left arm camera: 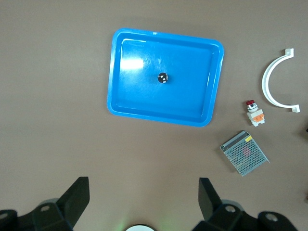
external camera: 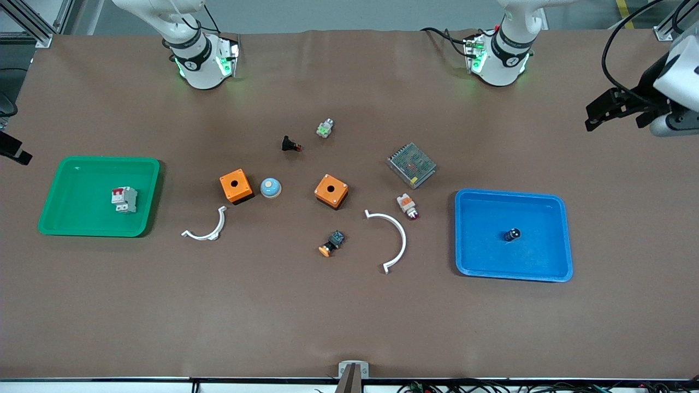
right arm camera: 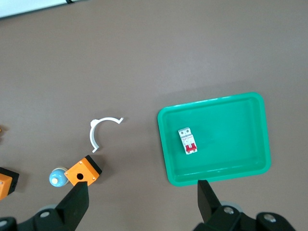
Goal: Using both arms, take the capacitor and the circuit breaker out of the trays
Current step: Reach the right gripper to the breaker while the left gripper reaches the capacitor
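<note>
The capacitor (external camera: 511, 234), a short black cylinder with a shiny top, stands in the blue tray (external camera: 557, 199); it also shows in the left wrist view (left arm camera: 163, 77). The breaker (external camera: 124, 199), white-grey with red levers, lies in the green tray (external camera: 147, 164); it also shows in the right wrist view (right arm camera: 187, 141). My left gripper (external camera: 611, 109) is open and empty, high over the table's end beside the blue tray (left arm camera: 163, 33). My right gripper (external camera: 13, 148) is open and empty, high beside the green tray (right arm camera: 211, 101).
Between the trays lie two orange boxes (external camera: 236, 185) (external camera: 331, 191), a blue dome button (external camera: 270, 188), two white curved clips (external camera: 207, 229) (external camera: 393, 240), a metal mesh box (external camera: 412, 165), an orange-capped button (external camera: 331, 244), a white-and-orange part (external camera: 407, 206) and a black red-tipped part (external camera: 289, 144).
</note>
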You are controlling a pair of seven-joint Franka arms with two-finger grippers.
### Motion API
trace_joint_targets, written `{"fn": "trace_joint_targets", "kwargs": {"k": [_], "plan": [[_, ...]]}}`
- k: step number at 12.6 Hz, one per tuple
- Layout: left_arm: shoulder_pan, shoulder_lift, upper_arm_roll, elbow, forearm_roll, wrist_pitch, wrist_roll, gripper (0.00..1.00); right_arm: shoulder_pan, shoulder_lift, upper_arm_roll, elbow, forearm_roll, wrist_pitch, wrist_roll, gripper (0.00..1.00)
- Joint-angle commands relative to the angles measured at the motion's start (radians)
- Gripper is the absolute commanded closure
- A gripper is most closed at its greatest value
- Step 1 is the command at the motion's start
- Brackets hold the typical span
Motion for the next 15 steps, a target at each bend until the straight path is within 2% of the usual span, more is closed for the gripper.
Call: {"fn": "trace_joint_targets", "kwargs": {"k": [1, 2, 4, 6, 7, 10, 11, 13, 15], "plan": [[0.014, 0.133, 0.002, 0.037, 0.013, 0.031, 0.025, 0.00, -0.013, -0.021, 0.003, -0.136, -0.006, 0.088, 0.006, 0.00], [0.020, 0.151, 0.002, -0.001, 0.016, 0.098, 0.022, 0.00, -0.018, -0.019, 0.003, -0.185, -0.006, 0.121, 0.005, 0.00], [0.022, 0.154, 0.001, -0.163, 0.016, 0.309, 0.014, 0.00, -0.024, -0.003, 0.001, -0.310, -0.009, 0.225, -0.036, 0.00], [0.028, 0.162, 0.002, -0.339, 0.016, 0.572, 0.013, 0.00, -0.053, 0.023, 0.001, -0.430, -0.016, 0.359, -0.197, 0.00], [0.028, 0.196, 0.001, -0.389, 0.016, 0.675, 0.013, 0.00, -0.073, 0.040, 0.001, -0.473, -0.016, 0.424, -0.289, 0.00], [0.034, 0.333, 0.001, -0.415, 0.016, 0.847, 0.011, 0.01, -0.145, 0.143, 0.001, -0.497, -0.016, 0.513, -0.518, 0.00], [0.034, 0.378, -0.001, -0.412, 0.016, 0.879, 0.010, 0.05, -0.162, 0.169, 0.003, -0.510, -0.016, 0.541, -0.547, 0.00], [0.030, 0.456, -0.003, -0.406, 0.014, 0.950, 0.007, 0.14, -0.171, 0.183, 0.003, -0.594, -0.014, 0.669, -0.580, 0.00], [0.028, 0.512, -0.003, -0.403, 0.014, 1.001, 0.007, 0.17, -0.170, 0.201, 0.005, -0.685, -0.006, 0.805, -0.581, 0.00]]}}
